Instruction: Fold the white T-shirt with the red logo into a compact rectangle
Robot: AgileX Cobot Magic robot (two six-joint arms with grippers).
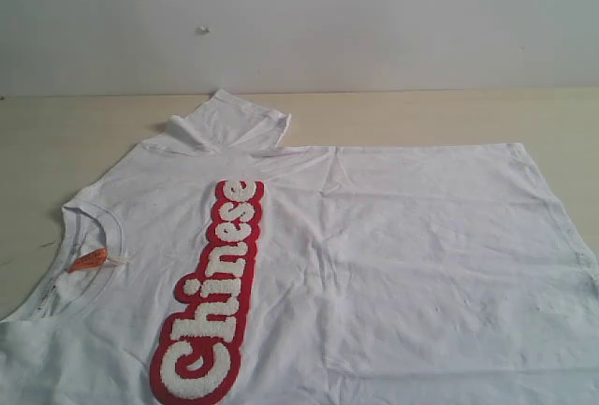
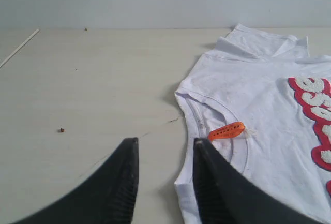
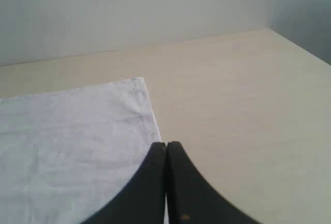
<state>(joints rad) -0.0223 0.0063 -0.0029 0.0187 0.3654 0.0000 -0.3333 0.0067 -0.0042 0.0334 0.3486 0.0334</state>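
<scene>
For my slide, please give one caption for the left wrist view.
Open left gripper beside the white T-shirt, with its orange neck tag and red logo in view.

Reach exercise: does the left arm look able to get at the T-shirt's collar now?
Probably yes: the left tool, jaws apart, hovers beside the collar of the white T-shirt, nothing between.

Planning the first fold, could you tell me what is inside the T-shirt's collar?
A small orange tag lying on the inner back fabric of the white T-shirt; the table underneath is covered.
</scene>
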